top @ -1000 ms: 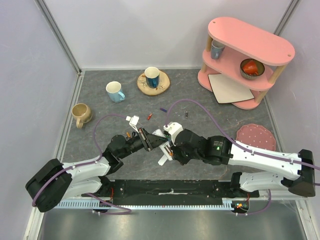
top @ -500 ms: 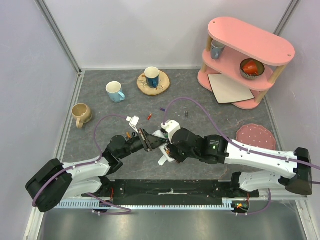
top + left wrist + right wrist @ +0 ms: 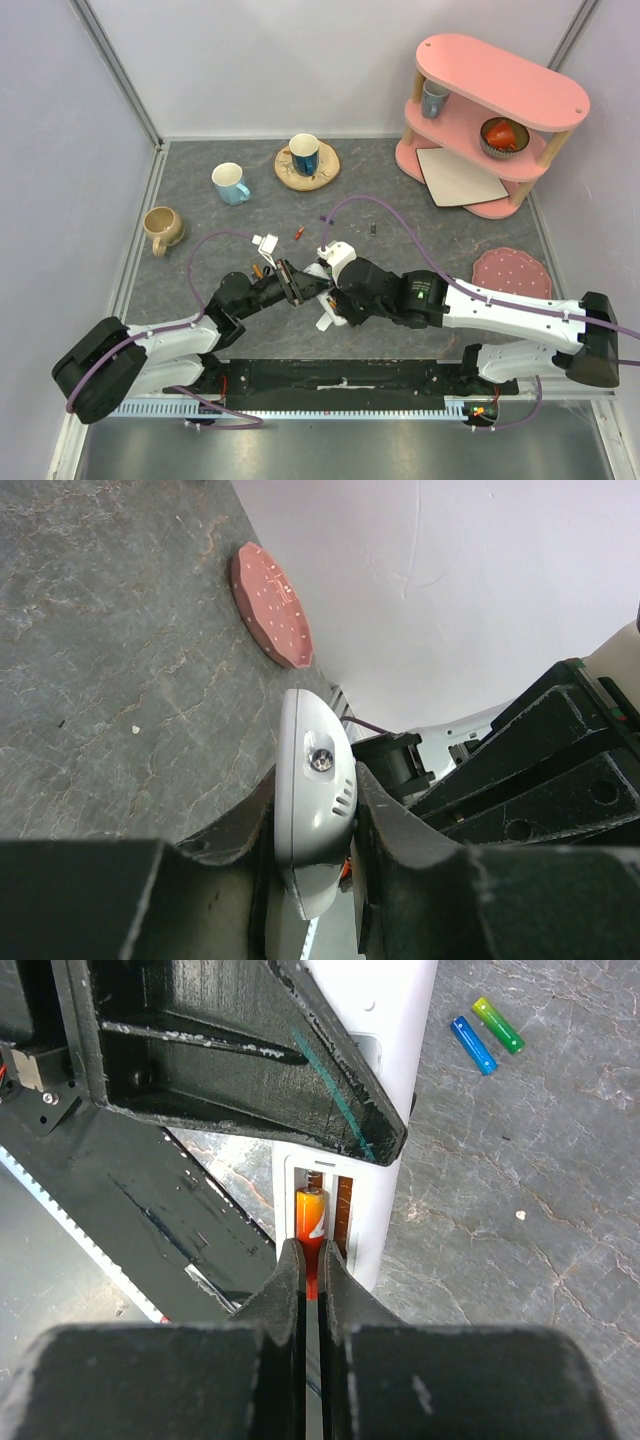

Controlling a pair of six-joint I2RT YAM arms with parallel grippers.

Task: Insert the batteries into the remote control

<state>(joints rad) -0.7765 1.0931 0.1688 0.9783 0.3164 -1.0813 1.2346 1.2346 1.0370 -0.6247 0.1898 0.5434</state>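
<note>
My left gripper (image 3: 298,284) (image 3: 315,780) is shut on the white remote control (image 3: 312,780), holding it off the table. In the right wrist view the remote (image 3: 385,1070) shows its open battery compartment (image 3: 345,1210). My right gripper (image 3: 335,297) (image 3: 311,1260) is shut on an orange-red battery (image 3: 311,1222), whose far end lies in the compartment's left slot. A blue battery (image 3: 472,1044) and a green-yellow battery (image 3: 498,1024) lie on the table beyond the remote. In the top view a red battery (image 3: 298,234), a purple one (image 3: 326,219) and a dark one (image 3: 373,229) lie further back.
A tan mug (image 3: 162,229) stands at the left and a pale blue mug (image 3: 230,183) behind it. Another mug sits on a wooden coaster (image 3: 307,166). A pink shelf unit (image 3: 490,120) stands back right. A pink dotted mat (image 3: 512,272) (image 3: 272,605) lies at the right.
My right gripper has moved a little left, closer to the left gripper and the remote. The left arm has hardly moved.
</note>
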